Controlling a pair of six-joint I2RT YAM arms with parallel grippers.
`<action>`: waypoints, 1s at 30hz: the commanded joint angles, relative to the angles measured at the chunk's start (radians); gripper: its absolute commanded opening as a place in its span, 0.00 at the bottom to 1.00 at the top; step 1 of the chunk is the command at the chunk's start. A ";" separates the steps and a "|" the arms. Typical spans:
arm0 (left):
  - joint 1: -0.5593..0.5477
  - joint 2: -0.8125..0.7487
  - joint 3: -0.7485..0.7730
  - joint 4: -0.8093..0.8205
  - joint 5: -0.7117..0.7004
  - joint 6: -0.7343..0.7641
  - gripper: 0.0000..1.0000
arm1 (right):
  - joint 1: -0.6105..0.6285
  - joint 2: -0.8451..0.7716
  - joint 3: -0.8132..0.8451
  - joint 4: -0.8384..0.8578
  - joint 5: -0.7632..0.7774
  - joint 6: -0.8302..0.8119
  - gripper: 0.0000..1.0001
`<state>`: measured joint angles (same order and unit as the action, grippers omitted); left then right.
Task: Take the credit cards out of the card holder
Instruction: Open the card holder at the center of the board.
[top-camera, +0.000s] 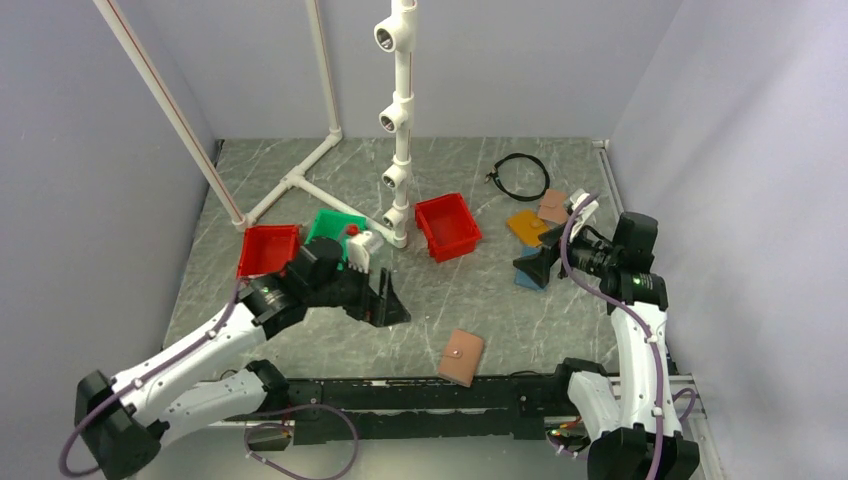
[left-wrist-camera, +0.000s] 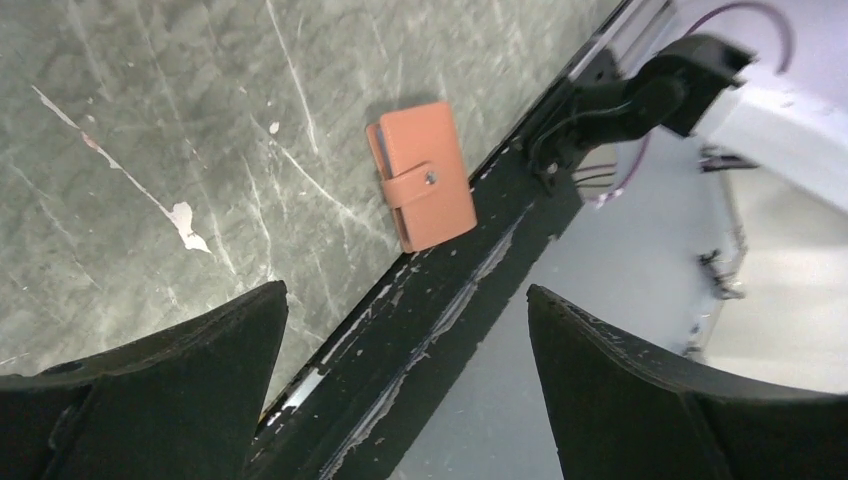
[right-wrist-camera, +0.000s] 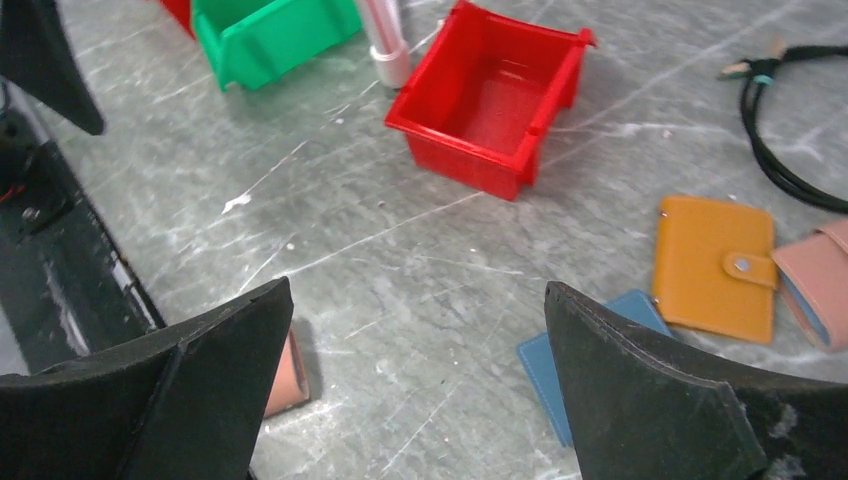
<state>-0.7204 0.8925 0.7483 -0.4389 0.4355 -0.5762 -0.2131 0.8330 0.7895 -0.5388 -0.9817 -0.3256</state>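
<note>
The card holder (top-camera: 461, 357) lies closed with its snap tab fastened, flat on the desk (top-camera: 330, 345) at its near edge, just beside the black rail (top-camera: 400, 395). The left hand (top-camera: 388, 303) hovers to its left, spread wide and empty. The right hand (top-camera: 532, 268), also wide and empty, hangs over a teal-blue wallet (right-wrist-camera: 540, 365) near an orange wallet (right-wrist-camera: 712, 265).

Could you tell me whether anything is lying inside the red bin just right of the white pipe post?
No, the right wrist view looks into the red bin and shows only its bare red floor.
</note>
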 joint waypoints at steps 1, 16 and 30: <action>-0.177 0.075 0.039 0.026 -0.267 -0.008 0.94 | 0.001 0.011 -0.022 -0.052 -0.167 -0.142 1.00; -0.401 0.609 0.104 0.361 -0.382 -0.185 0.78 | 0.000 0.033 -0.019 -0.111 -0.152 -0.208 1.00; -0.393 0.822 0.240 0.364 -0.353 -0.238 0.56 | 0.003 0.032 -0.013 -0.120 -0.150 -0.207 1.00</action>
<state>-1.1160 1.6730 0.9379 -0.0685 0.0807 -0.7902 -0.2127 0.8650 0.7723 -0.6552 -1.1023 -0.5056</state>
